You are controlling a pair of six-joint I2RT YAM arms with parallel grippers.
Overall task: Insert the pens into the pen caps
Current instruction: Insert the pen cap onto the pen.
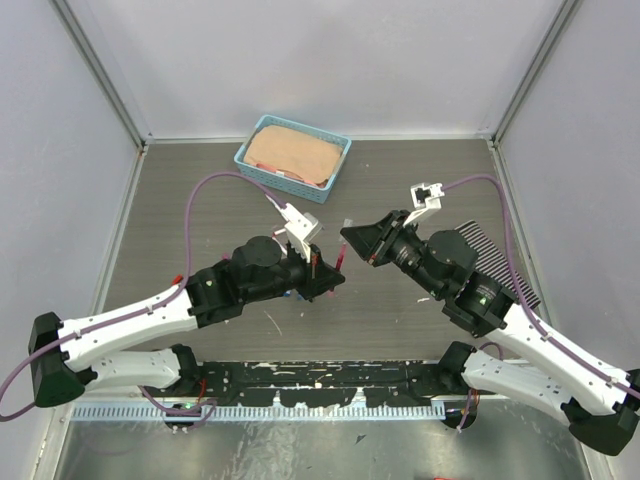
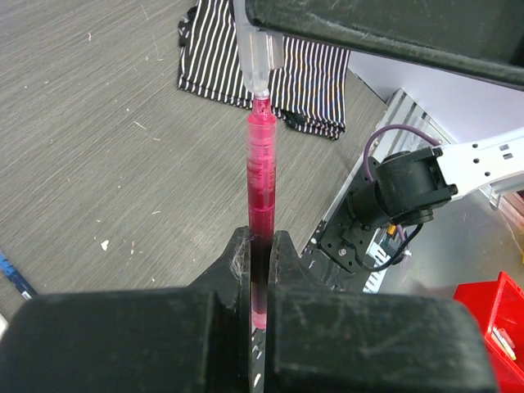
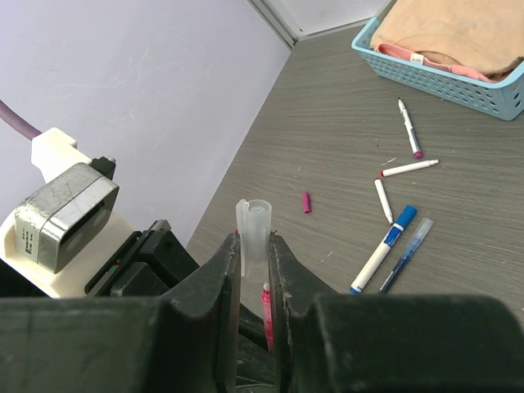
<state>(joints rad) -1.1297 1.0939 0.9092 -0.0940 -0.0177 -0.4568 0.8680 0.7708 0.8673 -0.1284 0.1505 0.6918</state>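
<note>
My left gripper (image 2: 260, 241) is shut on a translucent pink pen (image 2: 262, 184) that sticks out past its fingertips. The pen's tip meets the mouth of a clear pen cap (image 2: 260, 53), on which my right gripper (image 3: 254, 246) is shut. In the right wrist view the clear cap (image 3: 253, 225) stands between the jaws with the pink pen (image 3: 267, 307) just beneath it. From above, the left gripper (image 1: 328, 276) and right gripper (image 1: 354, 240) face each other at mid-table, the pen (image 1: 342, 255) spanning between them. Whether the tip has entered the cap I cannot tell.
Loose on the table lie a magenta cap (image 3: 306, 202), white pens (image 3: 409, 127) (image 3: 409, 168) (image 3: 383, 201), a blue-capped marker (image 3: 383, 250) and a dark blue pen (image 3: 407, 252). A blue basket (image 1: 250, 160) holding cloth stands at the back. A striped cloth (image 2: 205, 49) lies at the right.
</note>
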